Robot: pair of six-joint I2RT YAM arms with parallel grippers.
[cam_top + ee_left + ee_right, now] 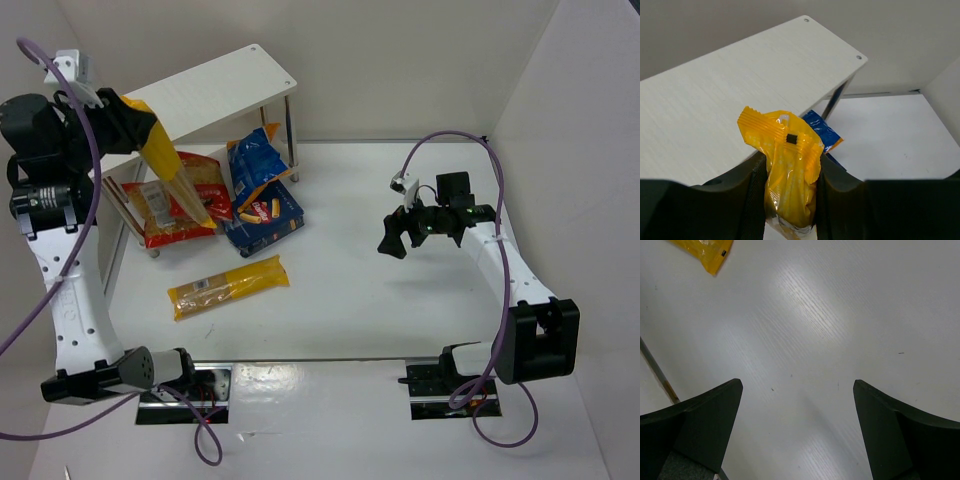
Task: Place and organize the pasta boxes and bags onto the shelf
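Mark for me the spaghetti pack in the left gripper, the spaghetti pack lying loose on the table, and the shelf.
held spaghetti pack point(790, 170), left wrist view, crumpled yellow wrapper near its end
loose spaghetti pack point(228, 286), top external view, its middle
shelf point(215, 85), top external view, bare board surface

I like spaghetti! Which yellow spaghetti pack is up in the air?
The spaghetti pack pinched in the left gripper, hanging tilted by the shelf. The other spaghetti pack lies flat on the table.
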